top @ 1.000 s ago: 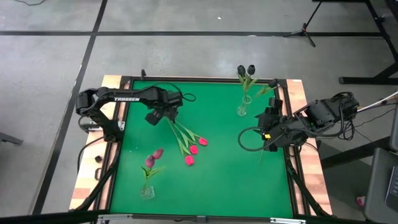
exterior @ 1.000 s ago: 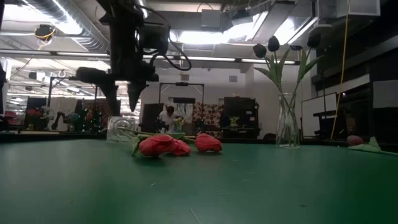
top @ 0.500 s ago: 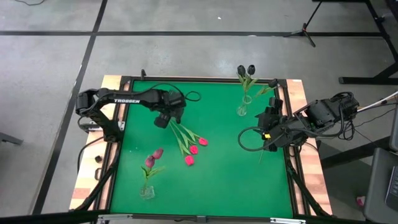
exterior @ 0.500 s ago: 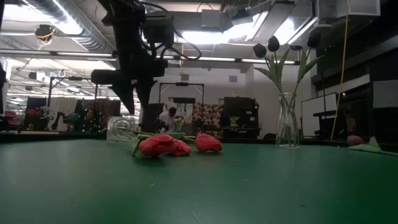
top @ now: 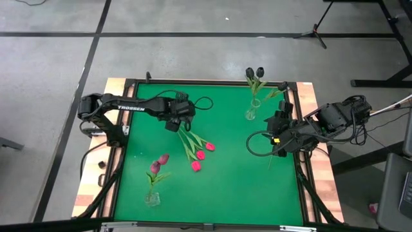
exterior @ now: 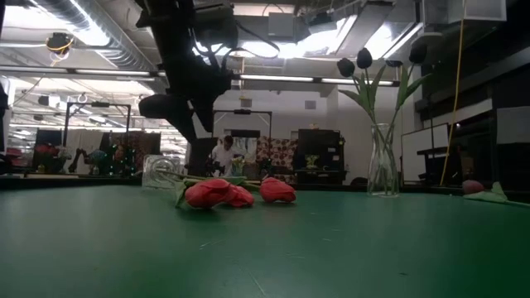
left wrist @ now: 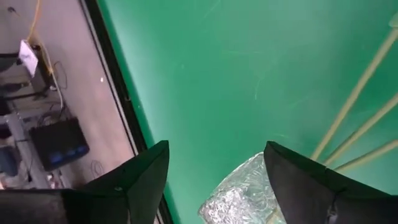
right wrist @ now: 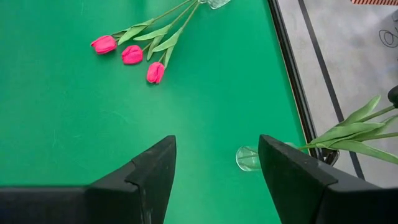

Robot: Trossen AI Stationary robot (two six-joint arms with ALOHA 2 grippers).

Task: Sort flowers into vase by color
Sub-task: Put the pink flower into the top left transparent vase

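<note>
Left end effector (top: 172, 125): open, empty, above stem ends of pink tulips (top: 201, 153). Stems run diagonally toward bench centre. Right end effector (top: 275, 132): open, well apart.

This place looks like a robotics lab or workshop. The floor (top: 212, 58) is bare concrete with dark tape lines, the ceiling ducts (exterior: 58, 16) are exposed, and equipment racks (exterior: 319, 153) stand behind a person (exterior: 222, 155).
</note>
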